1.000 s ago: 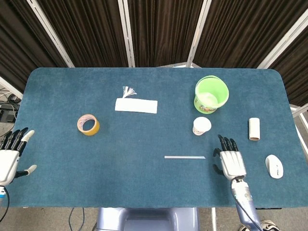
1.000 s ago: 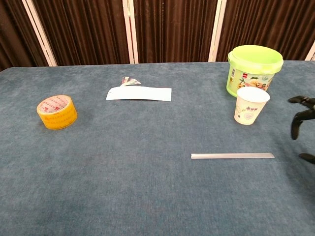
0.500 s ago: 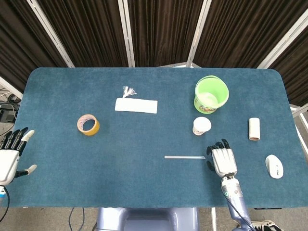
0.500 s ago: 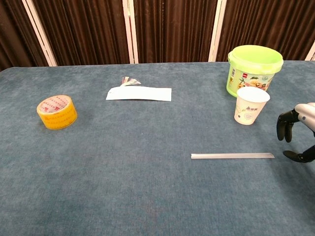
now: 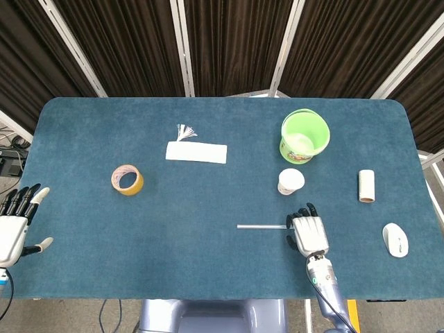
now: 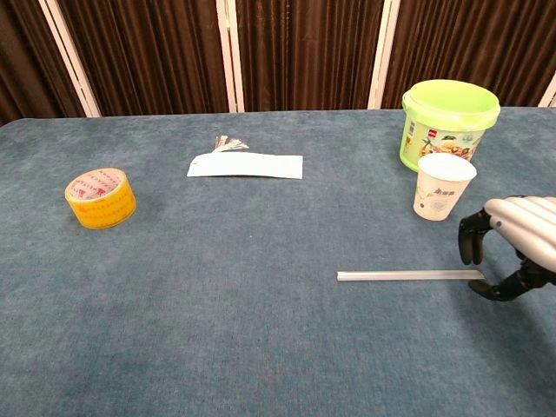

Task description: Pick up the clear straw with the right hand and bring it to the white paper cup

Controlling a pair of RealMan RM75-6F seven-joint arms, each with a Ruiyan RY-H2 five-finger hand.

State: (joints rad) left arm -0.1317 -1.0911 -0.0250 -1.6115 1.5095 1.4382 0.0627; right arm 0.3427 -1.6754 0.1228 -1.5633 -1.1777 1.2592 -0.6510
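Note:
The clear straw [image 5: 261, 226] [image 6: 404, 275] lies flat on the blue table, pointing left to right. My right hand [image 5: 308, 234] [image 6: 512, 245] hovers over the straw's right end, palm down, fingers curled downward and the thumb low beside the tip; nothing is gripped. The white paper cup [image 5: 291, 182] [image 6: 443, 186] stands upright just behind the hand. My left hand [image 5: 14, 225] waits open at the table's left edge, fingers spread, holding nothing.
A green bucket [image 5: 304, 136] [image 6: 448, 123] stands behind the cup. A yellow tape roll [image 5: 127, 180] [image 6: 101, 197] and a white paper sleeve [image 5: 196, 152] [image 6: 246, 165] lie to the left. A cardboard tube [image 5: 366, 186] and a white mouse [image 5: 395, 240] sit at the right.
My right hand has slid leftward from beside the straw's right end until it sits over that end, with its fingers curling down. The straw, cup and left hand stay put.

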